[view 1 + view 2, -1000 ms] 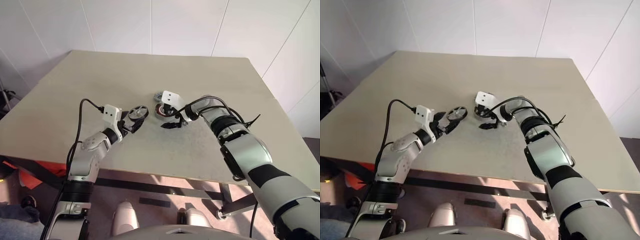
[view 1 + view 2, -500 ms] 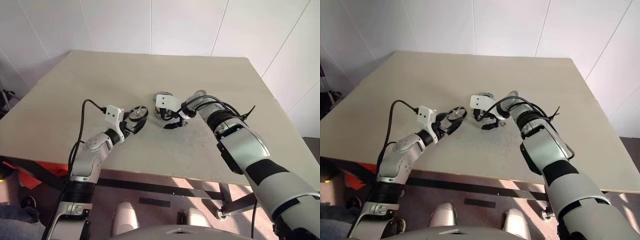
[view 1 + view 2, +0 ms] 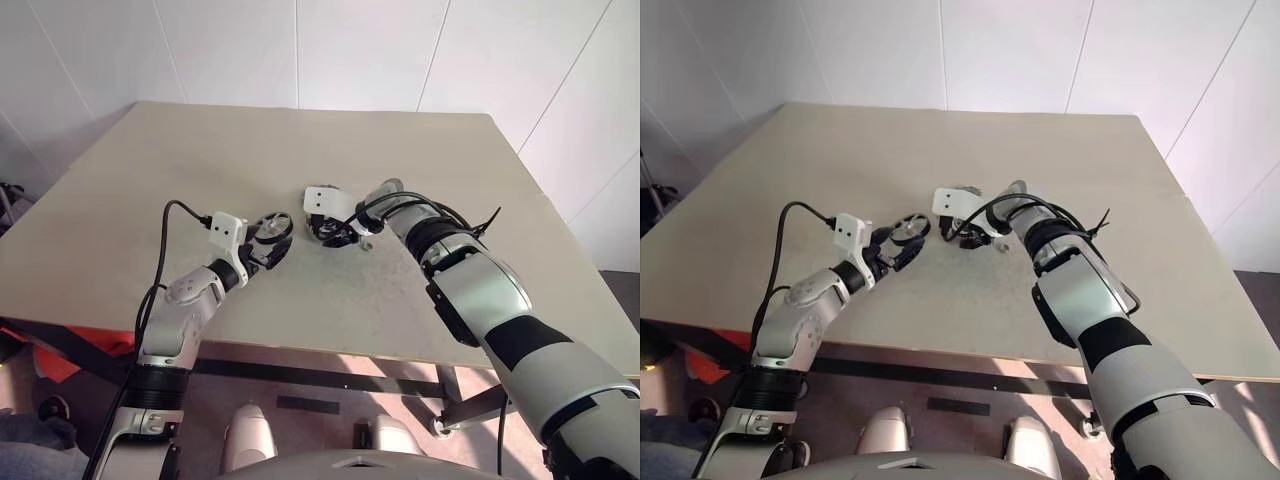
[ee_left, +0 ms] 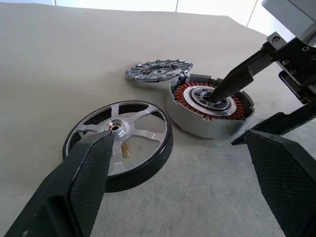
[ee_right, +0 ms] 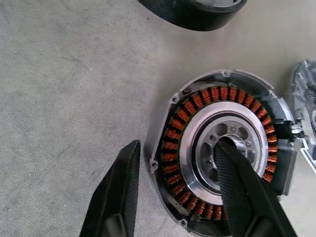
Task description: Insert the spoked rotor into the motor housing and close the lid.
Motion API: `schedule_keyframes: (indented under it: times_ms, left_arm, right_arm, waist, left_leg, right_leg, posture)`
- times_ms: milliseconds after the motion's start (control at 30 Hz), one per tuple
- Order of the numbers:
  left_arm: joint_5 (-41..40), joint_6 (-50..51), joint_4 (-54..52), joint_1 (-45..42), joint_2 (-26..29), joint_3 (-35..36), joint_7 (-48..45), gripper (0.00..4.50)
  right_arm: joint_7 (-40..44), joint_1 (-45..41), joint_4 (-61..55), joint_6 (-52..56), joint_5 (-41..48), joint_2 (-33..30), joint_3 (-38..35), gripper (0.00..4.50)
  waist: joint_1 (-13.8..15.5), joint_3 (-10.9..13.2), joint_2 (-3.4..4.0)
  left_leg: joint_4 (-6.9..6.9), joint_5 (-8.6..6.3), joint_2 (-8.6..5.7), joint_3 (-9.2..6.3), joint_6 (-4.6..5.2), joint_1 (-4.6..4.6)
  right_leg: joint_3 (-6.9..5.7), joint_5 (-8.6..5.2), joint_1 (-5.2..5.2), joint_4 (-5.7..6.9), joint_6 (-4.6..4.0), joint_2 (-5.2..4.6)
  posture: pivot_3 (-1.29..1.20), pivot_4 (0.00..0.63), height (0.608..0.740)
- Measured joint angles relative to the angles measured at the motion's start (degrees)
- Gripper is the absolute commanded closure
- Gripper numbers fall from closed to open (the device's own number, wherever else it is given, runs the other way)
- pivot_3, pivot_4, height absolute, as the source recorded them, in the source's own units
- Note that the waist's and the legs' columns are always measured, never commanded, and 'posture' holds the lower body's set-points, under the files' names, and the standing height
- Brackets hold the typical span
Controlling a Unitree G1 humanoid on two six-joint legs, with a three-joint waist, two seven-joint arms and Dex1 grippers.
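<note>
Items on the plain beige table point(image 3: 180, 170), all grouped near its middle, well away from every edge.

Motor housing point(image 4: 210, 111): short round grey metal cup with a ring of copper-red windings around a pale centre. It sits flat, uncovered.

Lid point(image 4: 159, 71): flat light-grey slotted disc, lying just behind the housing, on the side toward the table's far edge, its rim touching or nearly touching the housing.

Spoked rotor point(image 4: 120, 142): black-rimmed wheel with silver spokes and hub, tilted, lower rim on the table, just beside the housing on the robot's left.

Left gripper point(image 3: 268, 246): fingers spread wide, one black finger point(image 4: 86, 170) against the rotor's rim and face.

Right gripper point(image 5: 178, 192): partly open, straddling the housing wall; one finger point(image 5: 232, 173) in the pale centre, the other point(image 5: 123, 187) outside the wall.
</note>
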Motion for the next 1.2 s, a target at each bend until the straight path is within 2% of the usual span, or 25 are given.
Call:
schedule_keyframes:
  times_ms: [133, 167, 433, 667, 833, 933, 1067, 1200]
  left_arm:
    - [0.0, 0.2, -0.02, 0.01, 0.18, 0.0, 0.02, 0.0]
    - [0.0, 0.21, -0.02, -0.02, 0.22, -0.01, 0.02, 0.0]
    - [0.02, 0.22, -0.01, -0.03, 0.04, -0.4, 0.02, 0.0]
    - [0.05, 0.22, 0.01, -0.01, -0.75, -1.13, 0.04, 0.0]
    - [0.05, 0.22, 0.2, -0.02, -0.88, -1.68, -0.12, 0.0]
    - [0.05, 0.21, 0.59, -0.27, -0.92, -1.79, -0.37, 0.0]
    - [0.1, 0.2, 1.84, -1.09, -1.06, -2.04, -0.72, 0.0]
    - [0.12, 0.2, 2.12, -1.14, -1.03, -2.07, -0.89, 0.0]
  right_arm:
    - [0.13, -0.1, 0.04, 0.15, 0.15, 0.19, -0.53, 2.59]
    - [0.19, -0.17, 0.04, 0.26, 0.16, 0.28, -0.58, 2.65]
    - [1.13, 0.05, 0.07, 0.63, 1.01, -0.74, -1.9, 2.65]
    - [5.08, 1.48, -2.46, 0.91, 3.38, -5.34, -4.15, 2.65]
    - [12.7, 7.32, -14.86, 5.83, 6.74, -10.22, -5.85, 2.65]
    - [16.49, 14.16, -29.34, 13.18, 9.15, -12.3, -6.05, 2.65]
    - [18.02, 21.61, -45.1, 22.61, 11.03, -12.77, -5.86, 2.65]
    - [18.07, 25.12, -55.43, 29.81, 12.8, -12.81, -5.06, 2.65]
  waist:
    - [-0.12, 0.0, 0.01]
    - [-0.17, 0.0, 0.01]
    - [0.08, 0.01, 0.02]
    - [1.12, 0.02, 0.04]
    - [1.11, 0.02, 0.03]
    - [1.12, 0.02, 0.03]
    - [1.14, 0.02, 0.03]
    - [1.18, 0.02, 0.03]
  left_leg:
    - [0.0, 0.0, 0.07, 0.0, -0.01, 0.03]
    - [0.01, 0.0, 0.07, 0.0, -0.01, 0.08]
    - [0.03, 0.01, 0.06, 0.0, -0.02, 0.09]
    - [0.08, 0.01, 0.06, 0.0, -0.02, 0.01]
    - [0.08, 0.02, 0.1, 0.01, -0.02, -0.03]
    - [0.08, 0.02, 0.16, 0.02, -0.02, -0.03]
    - [0.08, 0.05, 0.24, 0.04, -0.07, 0.03]
    - [0.08, 0.08, 0.24, 0.05, -0.11, 0.12]
  right_leg:
    - [0.0, 0.0, 0.01, 0.02, -0.01, 0.06]
    - [0.01, 0.0, 0.05, 0.04, -0.01, 0.06]
    - [0.01, 0.0, 0.07, 0.14, -0.01, 0.04]
    - [0.0, 0.0, 0.03, 0.12, -0.01, 0.04]
    - [-0.01, 0.0, -0.01, 0.09, -0.01, 0.07]
    - [0.02, 0.0, -0.01, 0.05, -0.01, 0.17]
    - [0.06, 0.0, -0.01, 0.09, -0.01, 0.26]
    - [0.1, 0.0, 0.04, 0.12, -0.01, 0.26]
  posture:
    - [0.0, 0.0, 0.74]
    - [0.0, 0.0, 0.74]
    - [0.0, 0.0, 0.74]
    - [0.0, 0.0, 0.74]
    - [0.0, 0.0, 0.74]
    - [0.0, 0.0, 0.74]
    - [0.0, 0.0, 0.74]
    - [0.0, 0.0, 0.74]
